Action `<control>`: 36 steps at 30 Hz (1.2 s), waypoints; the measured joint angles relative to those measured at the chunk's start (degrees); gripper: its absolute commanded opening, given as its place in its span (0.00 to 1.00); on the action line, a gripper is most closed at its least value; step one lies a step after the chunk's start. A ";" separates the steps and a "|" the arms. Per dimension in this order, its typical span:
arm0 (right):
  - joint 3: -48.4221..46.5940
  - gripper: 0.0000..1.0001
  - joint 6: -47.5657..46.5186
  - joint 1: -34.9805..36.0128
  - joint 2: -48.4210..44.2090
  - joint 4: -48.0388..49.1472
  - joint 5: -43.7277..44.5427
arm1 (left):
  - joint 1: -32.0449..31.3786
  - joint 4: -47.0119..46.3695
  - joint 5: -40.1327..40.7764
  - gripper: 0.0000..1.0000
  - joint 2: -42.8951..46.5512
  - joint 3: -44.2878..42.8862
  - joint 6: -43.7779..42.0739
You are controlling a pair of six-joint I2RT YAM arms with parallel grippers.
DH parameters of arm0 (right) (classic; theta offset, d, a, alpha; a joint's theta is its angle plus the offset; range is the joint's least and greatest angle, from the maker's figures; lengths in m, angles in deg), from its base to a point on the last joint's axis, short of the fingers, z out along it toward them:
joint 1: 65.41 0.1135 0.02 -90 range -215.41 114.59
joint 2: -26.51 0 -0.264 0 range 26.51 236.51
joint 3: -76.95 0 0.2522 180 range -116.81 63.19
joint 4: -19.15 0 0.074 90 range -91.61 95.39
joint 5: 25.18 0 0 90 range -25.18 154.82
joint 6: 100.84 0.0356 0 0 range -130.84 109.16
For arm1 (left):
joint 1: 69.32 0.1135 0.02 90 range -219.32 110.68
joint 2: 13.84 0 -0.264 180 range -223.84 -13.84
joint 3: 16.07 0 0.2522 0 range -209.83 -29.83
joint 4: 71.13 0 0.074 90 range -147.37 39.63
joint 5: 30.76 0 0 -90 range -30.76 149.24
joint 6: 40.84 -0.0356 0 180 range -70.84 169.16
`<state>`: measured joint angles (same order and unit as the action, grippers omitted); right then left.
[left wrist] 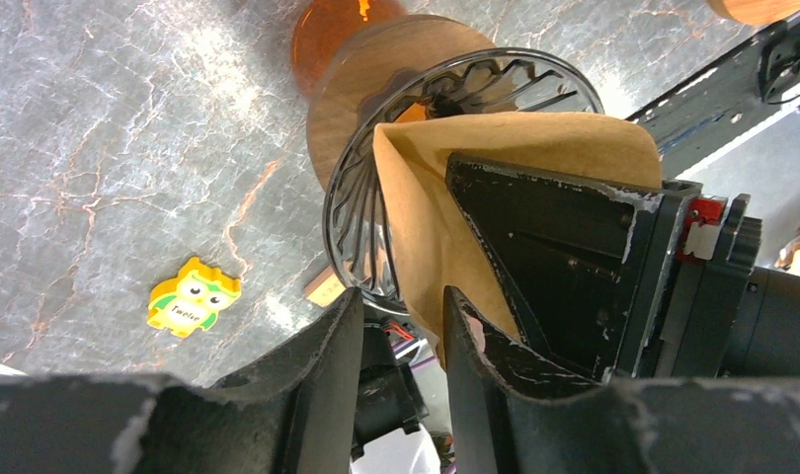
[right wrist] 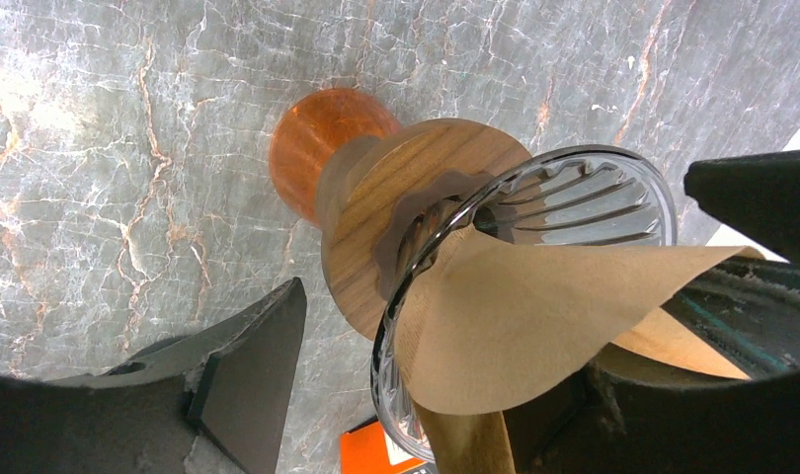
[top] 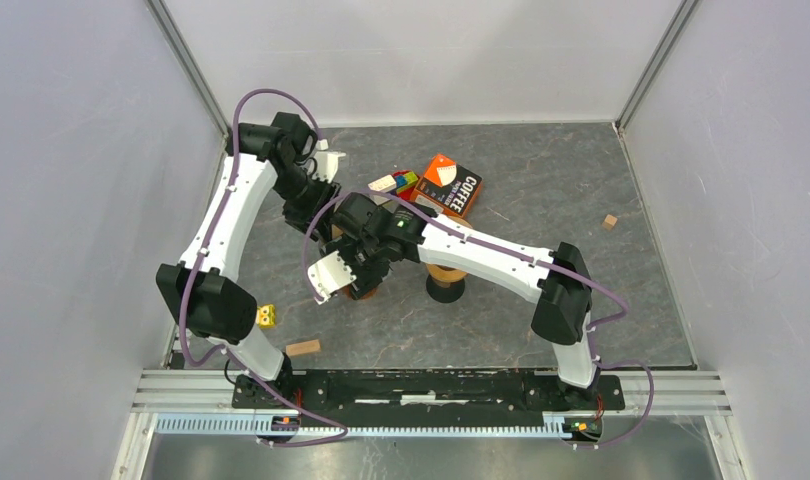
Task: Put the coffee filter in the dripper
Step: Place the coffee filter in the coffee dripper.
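The dripper [left wrist: 376, 89] is a ribbed glass cone with a wooden collar on an orange base; it also shows in the right wrist view [right wrist: 574, 197] and in the top view [top: 369, 290], under the right wrist. The brown paper coffee filter [left wrist: 426, 227] sits partly inside the cone and sticks out over its rim [right wrist: 534, 316]. My right gripper [right wrist: 475, 336] is open. One finger is outside the dripper and the other lies under the filter's fold. My left gripper [left wrist: 403, 296] is open a little, just short of the dripper's rim and touching the filter's edge.
An orange coffee box [top: 451, 185] and coloured blocks [top: 403, 182] lie behind the dripper. A wooden stand on a black base [top: 446, 280] is to its right. A yellow owl tile [top: 266, 317] and a wooden block [top: 303, 348] lie near the left arm's base.
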<state>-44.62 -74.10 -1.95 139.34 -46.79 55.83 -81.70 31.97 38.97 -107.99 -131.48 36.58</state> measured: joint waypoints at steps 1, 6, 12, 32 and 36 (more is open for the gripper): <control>0.00 0.72 0.00 0.00 0.00 0.02 0.00 | -0.07 0.02 0.55 0.46 0.00 0.00 -0.28; 0.00 0.72 0.15 0.00 0.13 0.00 0.00 | -0.70 0.15 2.82 0.48 0.00 -0.11 -1.18; 0.00 0.73 0.22 0.00 0.17 -0.02 0.00 | -1.22 -0.17 4.87 0.51 0.00 0.52 -1.90; 5.95 0.74 0.44 0.00 0.09 2.43 0.00 | -1.64 -4.28 4.57 0.54 -1.11 5.99 -1.92; 6.47 0.74 0.42 0.00 -0.17 3.02 -0.02 | -1.64 -4.94 4.46 0.55 -1.88 6.16 -1.92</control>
<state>-38.15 -73.69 -1.95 139.17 -43.78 55.81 -83.34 27.03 43.43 -109.87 -125.31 34.66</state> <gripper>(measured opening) 0.736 0.543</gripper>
